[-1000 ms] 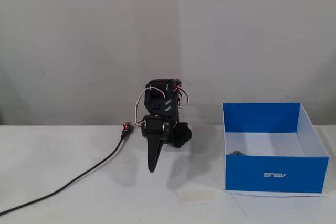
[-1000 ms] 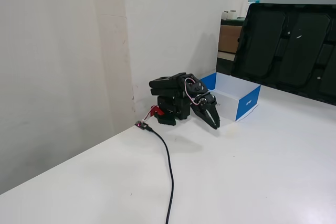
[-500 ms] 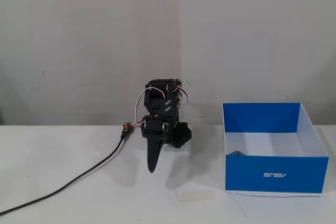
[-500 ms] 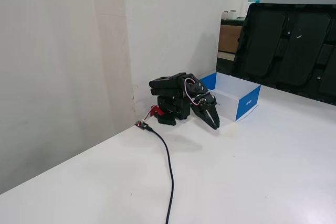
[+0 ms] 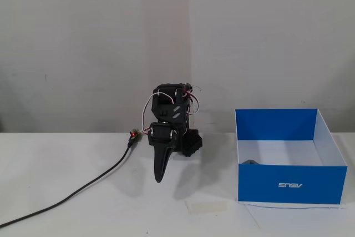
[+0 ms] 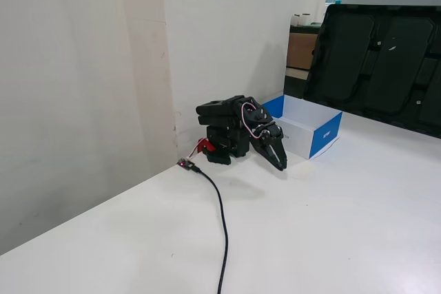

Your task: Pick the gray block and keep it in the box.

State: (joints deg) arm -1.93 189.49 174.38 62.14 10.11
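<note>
Though folded, arm [image 5: 169, 120] tip-down, low.

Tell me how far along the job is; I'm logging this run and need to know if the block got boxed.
Done, it seems: a small gray corner that may be the gray block peeks above the front wall inside the box. In hand: nothing; the gripper looks shut and empty, pointing down over bare table, apart from the box. Left: no step visible; the arm sits folded.
</note>
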